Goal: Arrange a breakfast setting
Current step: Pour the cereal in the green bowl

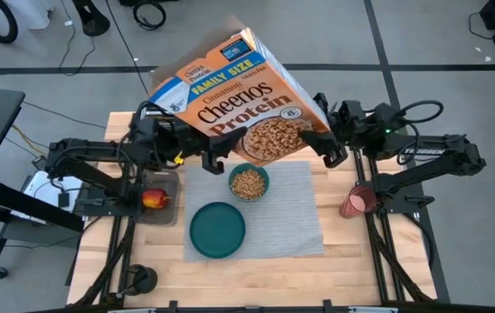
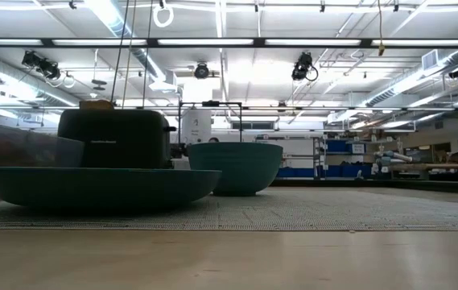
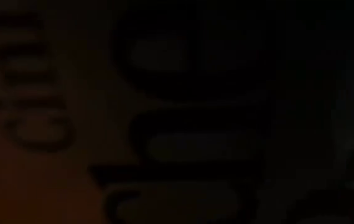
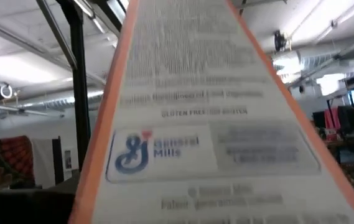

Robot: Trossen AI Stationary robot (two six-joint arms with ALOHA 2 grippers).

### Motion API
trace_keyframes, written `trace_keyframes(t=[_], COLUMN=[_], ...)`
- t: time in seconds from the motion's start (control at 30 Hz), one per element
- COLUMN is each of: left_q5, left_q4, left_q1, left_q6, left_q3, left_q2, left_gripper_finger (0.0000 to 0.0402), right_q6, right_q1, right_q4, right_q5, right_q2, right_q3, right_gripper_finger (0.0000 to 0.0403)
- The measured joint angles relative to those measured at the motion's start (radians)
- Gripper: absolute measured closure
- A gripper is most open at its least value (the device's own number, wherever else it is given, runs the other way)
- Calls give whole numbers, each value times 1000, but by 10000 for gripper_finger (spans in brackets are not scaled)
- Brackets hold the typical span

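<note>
The teal bowl [image 1: 249, 182], filled with brown cereal, sits on the far part of the grey ribbed placemat [image 1: 304, 217], with the round teal plate [image 1: 217, 229] nearer on the same mat. Directly above the bowl, a large Cheerios box [image 1: 243, 100] hangs tilted between both arms. The left gripper [image 1: 215, 156] presses against the box's lower left corner, just beside the bowl, and the right gripper [image 1: 330, 149] holds the box's lower right corner; either pair of fingers stands partly open. A red-orange fruit [image 1: 154, 199] lies in a small tray [image 1: 158, 215] left of the mat. The pink cup [image 1: 357, 201] stands right of the mat, under the right arm.
</note>
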Motion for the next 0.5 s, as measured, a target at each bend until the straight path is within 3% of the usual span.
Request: trace_keyframes(t=[0.2, 0.3, 0.5], left_q5=[-1, 0, -2], left_q4=[-109, -245, -533], left_q1=[1, -1, -24], left_q6=[-4, -1, 15], left_q3=[0, 0, 0], left_q2=[-72, -130, -249], left_gripper_finger=[170, 168, 184], right_q6=[-43, -112, -209], right_q1=[0, 0, -6], right_q4=[-235, -416, -696], right_q5=[-14, -17, -10], right_q2=[-11, -11, -12], right_q3=[88, 171, 306], right_gripper_finger=[43, 13, 10])
